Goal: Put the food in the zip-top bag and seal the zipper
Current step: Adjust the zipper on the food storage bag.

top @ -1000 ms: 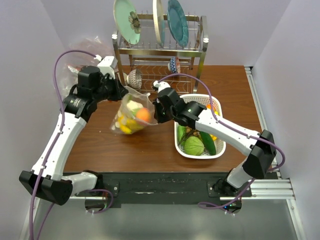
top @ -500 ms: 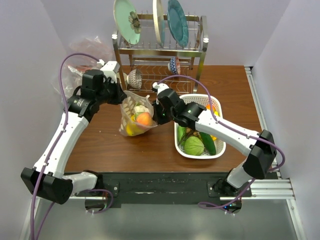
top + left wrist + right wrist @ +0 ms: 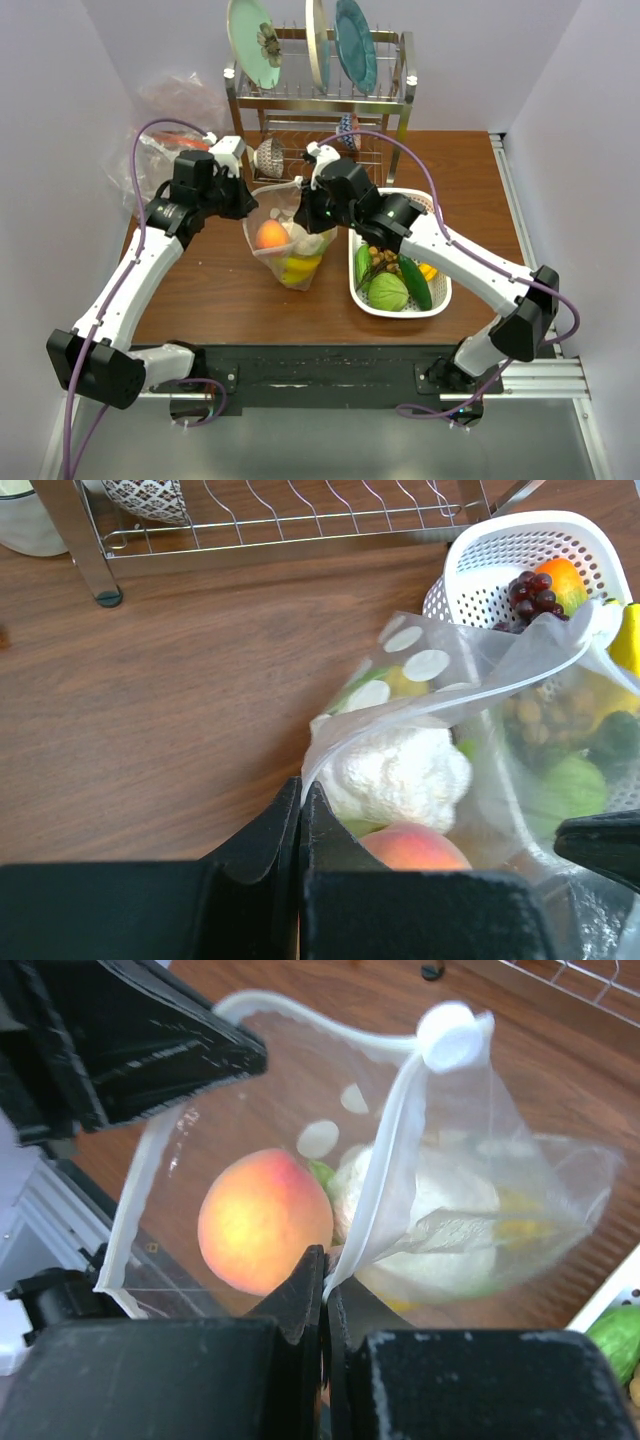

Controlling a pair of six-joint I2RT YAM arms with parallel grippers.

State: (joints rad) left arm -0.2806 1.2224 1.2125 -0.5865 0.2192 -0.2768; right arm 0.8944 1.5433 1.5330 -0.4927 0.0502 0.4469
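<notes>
One dotted zip-top bag (image 3: 290, 250) hangs over the counter (image 3: 200, 290) beside one white basket (image 3: 400, 312). The left claw (image 3: 300, 792) and right claw (image 3: 323, 1263) each pinch its mouth edge. Inside are one peach (image 3: 271, 234), one cauliflower piece (image 3: 395, 770), and yellow fruit (image 3: 300, 268), count unclear.

The zipper (image 3: 383, 1165) is too fine to follow from above, but the zip-top bag's (image 3: 288, 240) mouth can be seen there to be open. In the left wrist view the left tool (image 3: 300, 795) covers the peach's (image 3: 415, 848) lower half at 6 o'clock. The basket (image 3: 500, 550) blurs behind plastic at 3 o'clock, and a bowl (image 3: 150, 498) is cut off at 11. In the right wrist view yellow pieces (image 3: 520, 1228) smear behind the film, and a green vegetable (image 3: 615, 1345) is clipped at 4 o'clock.
</notes>
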